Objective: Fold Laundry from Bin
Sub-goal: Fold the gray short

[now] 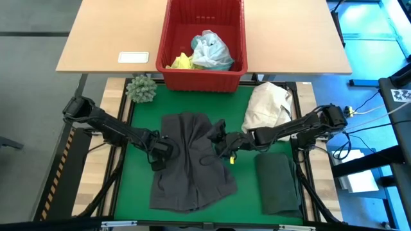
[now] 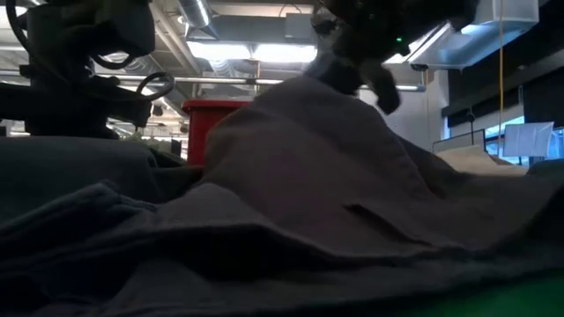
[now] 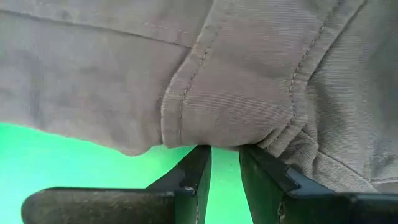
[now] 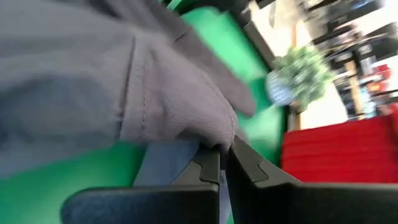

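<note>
Fingers of the left gripper (image 1: 160,151) stand a little apart with the hemmed edge of the grey cotton garment (image 1: 190,162) between their tips, so they appear to pinch that seam at the cloth's left side. Fingers of the right gripper (image 1: 224,145) are pressed together on a fold of the same grey garment near its upper right; the low view shows the cloth drawn up into a peak under that gripper.

Reading the table from left to right: the small green spiky plant-like ball (image 1: 141,88) sits at the mat's far left corner. The grey garment lies rumpled in the middle of the green mat (image 1: 247,192), partly spread and not yet squared. The bright red slotted plastic bin (image 1: 173,80) stands beyond the mat, and a bright yellow cloth (image 1: 182,62) and a light turquoise-blue cloth (image 1: 212,52) lie inside it. A cream-white cloth bundle (image 1: 268,106) rests at the far right, and a dark green-black garment (image 1: 278,183) lies near it as a neat rectangle on the mat's right side.

Judged from this, one garment looks folded, one is in work, and two wait in the bin, so the task seems less than half done.

Counted: two grippers, four garments, one bin, one bundle, one plant ball.
</note>
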Controlling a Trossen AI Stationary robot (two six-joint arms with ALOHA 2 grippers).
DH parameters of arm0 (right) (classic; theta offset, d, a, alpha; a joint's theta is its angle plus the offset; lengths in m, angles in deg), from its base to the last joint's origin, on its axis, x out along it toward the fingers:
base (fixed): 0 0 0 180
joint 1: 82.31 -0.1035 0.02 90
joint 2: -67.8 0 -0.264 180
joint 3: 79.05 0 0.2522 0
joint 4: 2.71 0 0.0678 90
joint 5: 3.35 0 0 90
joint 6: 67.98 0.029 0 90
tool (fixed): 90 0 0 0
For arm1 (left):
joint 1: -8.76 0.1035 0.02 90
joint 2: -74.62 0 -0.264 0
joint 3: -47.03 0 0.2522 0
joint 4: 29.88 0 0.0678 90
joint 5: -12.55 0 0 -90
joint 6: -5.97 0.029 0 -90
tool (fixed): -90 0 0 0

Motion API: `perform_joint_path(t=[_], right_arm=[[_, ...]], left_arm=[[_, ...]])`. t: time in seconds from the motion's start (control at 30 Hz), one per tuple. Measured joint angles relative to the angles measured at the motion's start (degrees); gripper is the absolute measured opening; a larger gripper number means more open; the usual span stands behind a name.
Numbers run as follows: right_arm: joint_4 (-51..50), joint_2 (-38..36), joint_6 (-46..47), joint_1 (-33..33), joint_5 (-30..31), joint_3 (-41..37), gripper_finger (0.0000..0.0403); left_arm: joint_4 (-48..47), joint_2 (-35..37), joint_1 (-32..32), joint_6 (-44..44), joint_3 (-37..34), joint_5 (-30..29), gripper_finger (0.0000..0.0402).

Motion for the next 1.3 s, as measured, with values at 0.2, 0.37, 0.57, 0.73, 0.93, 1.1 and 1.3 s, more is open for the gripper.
perform_joint_path(t=[0.2,0.37,0.57,0.73,0.93,1.1,1.3], right_arm=[[-9.01,-2.15,5.48,0.0,-0.79,0.0,0.0001],[-15.0,-3.1,8.74,-0.02,-0.79,-0.53,0.0001],[-15.48,-7.82,13.22,-0.02,-0.81,-6.55,0.0001],[-14.76,-14.09,16.07,-2.12,1.62,-12.13,0.0001],[-17.28,-20.31,20.85,-5.87,6.04,-15.96,0.0001],[-22.54,-24.25,26.13,-8.84,10.43,-18.08,0.0001],[-20.02,-26.42,24.62,-10.94,12.77,-18.09,0.0001]], left_arm=[[-0.16,0.0,0.92,1.11,0.05,0.55,0.008],[-0.43,0.06,0.97,1.15,0.11,0.89,0.008],[-0.57,0.09,0.95,1.15,0.13,1.12,0.008],[0.08,0.11,0.95,1.17,0.13,1.21,0.008],[4.25,-0.13,1.46,1.73,0.17,1.42,0.008],[6.88,-2.55,2.55,2.63,0.39,2.85,0.008],[4.83,-5.7,2.96,5.41,3.44,3.6,0.008]])
